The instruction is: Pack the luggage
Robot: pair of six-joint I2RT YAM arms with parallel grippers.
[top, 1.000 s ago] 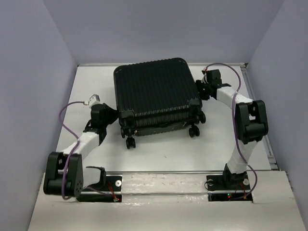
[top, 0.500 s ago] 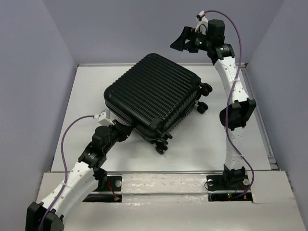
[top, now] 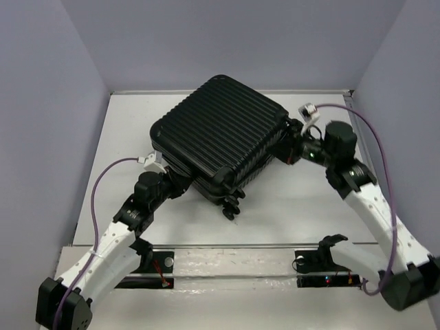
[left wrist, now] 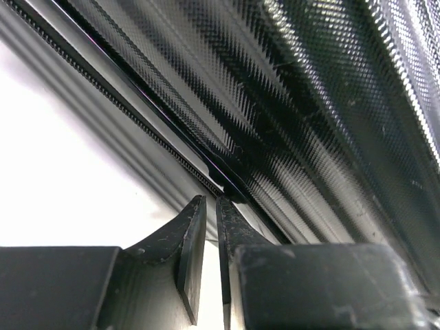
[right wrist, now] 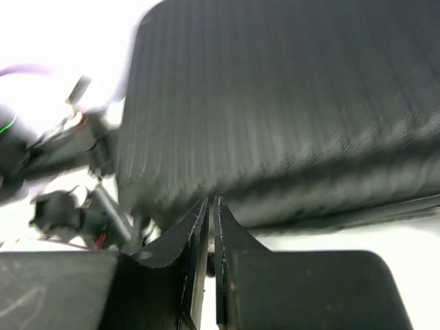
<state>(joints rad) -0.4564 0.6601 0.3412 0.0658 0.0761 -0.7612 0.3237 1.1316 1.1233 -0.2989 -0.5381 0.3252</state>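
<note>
Across the table (top: pixel 130 117), luggage (top: pixel 216 130) flat, diagonal, wheels near-right; left end effector (left wrist: pixel 212 201) and right end effector (right wrist: pixel 211 201) both closed.

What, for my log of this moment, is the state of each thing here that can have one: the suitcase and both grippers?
luggage: closed, lying flat on the table, turned askew to its edges.
left gripper: fingers almost together, tips at the zipper seam on the luggage's near-left side; nothing visibly pinched.
right gripper: fingers almost together, empty, close to the luggage's right side by the wheels; its wrist view is blurred.
</note>
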